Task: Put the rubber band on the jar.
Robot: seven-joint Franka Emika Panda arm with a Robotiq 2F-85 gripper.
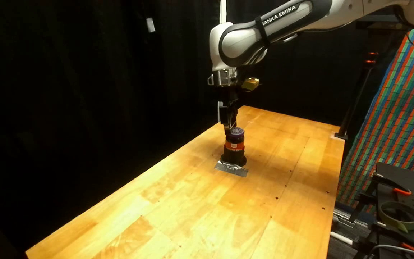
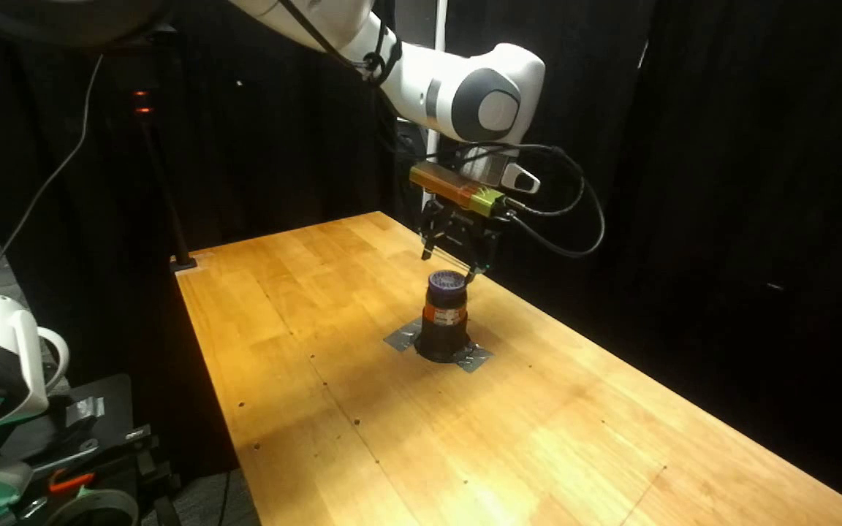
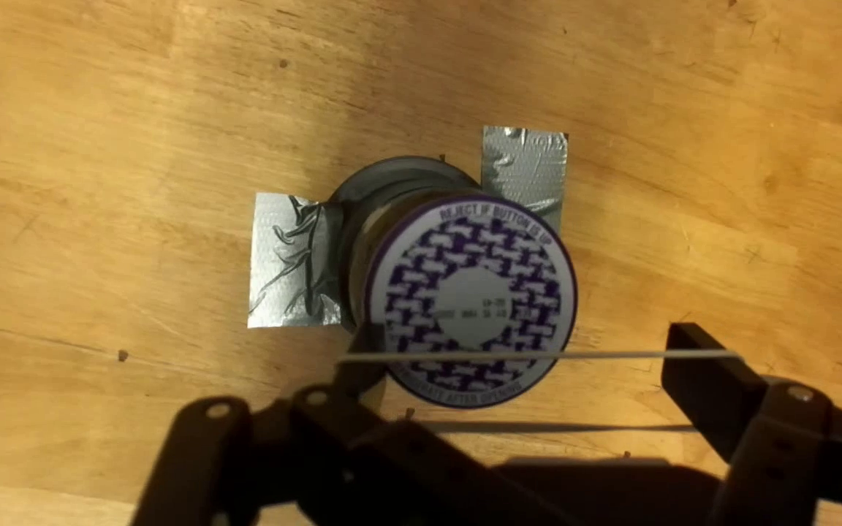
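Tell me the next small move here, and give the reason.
I'd probably shift the hand toward the middle of the lid of the jar before lowering: the band is stretched between spread fingers, but in the wrist view it crosses below the lid's centre, and one finger overlaps the lid's edge while the other stands clear.

Glare on tabletop (image 1: 207,212), dim backdrop (image 1: 95,108), soft shadows
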